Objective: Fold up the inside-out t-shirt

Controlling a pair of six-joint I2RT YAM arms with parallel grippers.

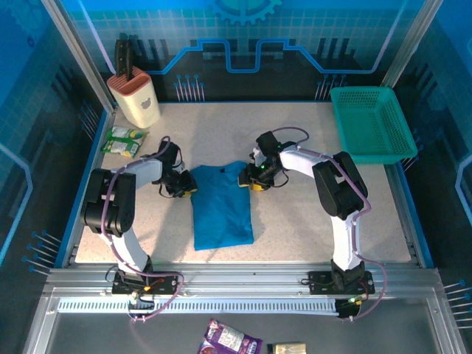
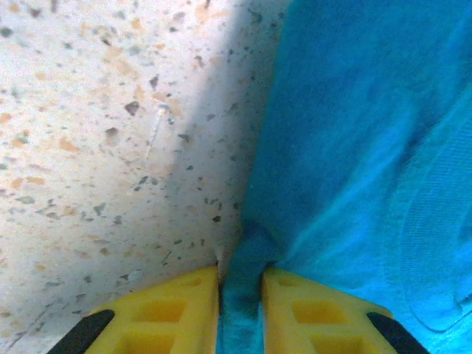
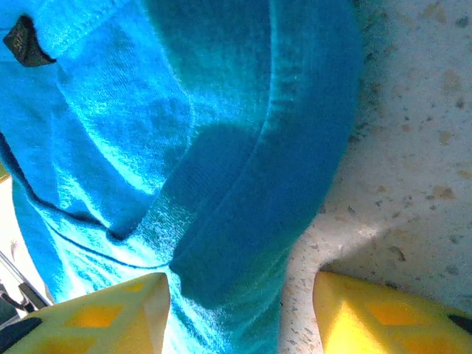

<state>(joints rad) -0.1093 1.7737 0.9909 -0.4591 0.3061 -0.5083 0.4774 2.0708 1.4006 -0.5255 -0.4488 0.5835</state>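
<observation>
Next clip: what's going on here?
Two robot arms are working on a plain medium-blue cloth t-shirt lying on the speckled table. The left gripper pinches a fold of cloth at the shirt's far left edge. The right gripper is open, its jaws straddling the far right edge without gripping.

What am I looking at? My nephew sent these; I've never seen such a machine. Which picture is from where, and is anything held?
Two robot arms are bolted at the near edge of the table, each ending in a gripper with two yellow fingers. The wide picture looks down from above and behind them; the close-ups come from wrist cameras. On the table lies a blue t-shirt, with a green basket far right, a knife block and a green packet far left. The left gripper pinches one far corner of the shirt; the right gripper stands open at the other, holding nothing.
</observation>
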